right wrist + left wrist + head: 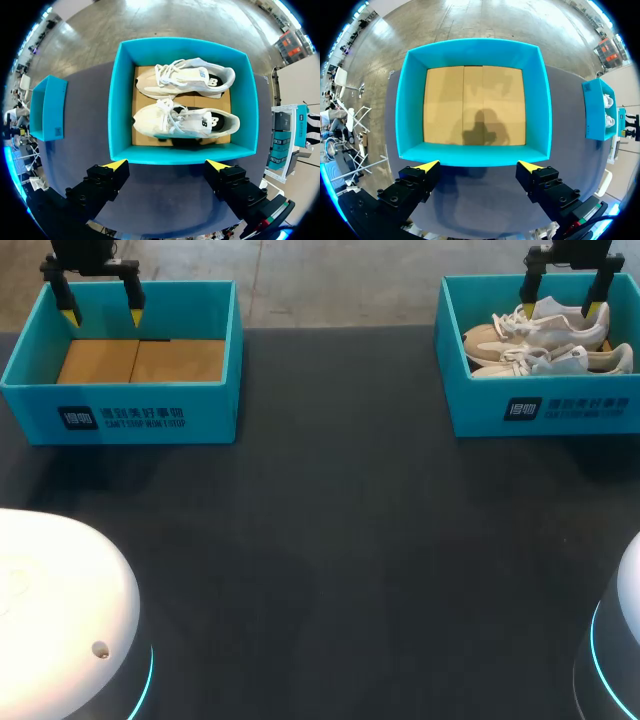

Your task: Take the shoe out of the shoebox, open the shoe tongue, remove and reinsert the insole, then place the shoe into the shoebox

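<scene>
Right wrist view, shoes (185, 121) in shoebox (120, 100), ahead of right end effector (166, 164), spread wide

The left gripper (102, 314) and right gripper (561, 307) are matt black, each with two slim fingers ending in bright yellow wedge tips. In the wrist views the fingers (415, 182) show as blocky, stepped black pieces studded with round socket screws. Low in the head view are the left shell (60, 610) and right shell (628, 585) — smooth, glossy white domes, each edged by a thin glowing cyan ring (148, 680); the left one carries a small dark dot (100, 648).
</scene>
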Robot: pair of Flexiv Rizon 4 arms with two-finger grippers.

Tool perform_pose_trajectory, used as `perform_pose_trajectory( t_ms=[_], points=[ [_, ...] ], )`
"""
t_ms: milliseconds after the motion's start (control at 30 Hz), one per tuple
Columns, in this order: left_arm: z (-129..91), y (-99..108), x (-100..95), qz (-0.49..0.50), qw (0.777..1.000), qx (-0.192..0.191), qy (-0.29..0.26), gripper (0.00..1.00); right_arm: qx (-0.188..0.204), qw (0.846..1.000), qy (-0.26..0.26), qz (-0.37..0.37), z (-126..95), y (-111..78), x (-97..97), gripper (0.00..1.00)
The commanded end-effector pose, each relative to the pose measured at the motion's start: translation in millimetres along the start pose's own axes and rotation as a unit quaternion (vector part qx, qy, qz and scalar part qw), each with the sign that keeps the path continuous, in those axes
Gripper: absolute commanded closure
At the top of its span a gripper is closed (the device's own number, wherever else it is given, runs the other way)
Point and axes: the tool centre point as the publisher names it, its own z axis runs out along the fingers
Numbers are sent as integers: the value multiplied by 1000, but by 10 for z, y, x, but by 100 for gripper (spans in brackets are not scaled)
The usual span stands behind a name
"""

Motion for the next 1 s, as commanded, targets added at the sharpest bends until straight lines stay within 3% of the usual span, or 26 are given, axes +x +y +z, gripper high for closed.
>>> perform_pose_trajectory(
  t_ms=[33, 633, 1000],
  points=[
    [-2, 3, -4, 0, 1000, 0, 0, 0, 0, 1000, 0, 0, 1, 0, 0, 0],
    [-2, 3, -4, 0, 1000, 0, 0, 0, 0, 1000, 0, 0, -1, 6, -10, 0],
    [-2, 3, -4, 0, 1000, 0, 0, 0, -8, 1000, -15, 9, 64, 102, -448, 0]
  ],
)
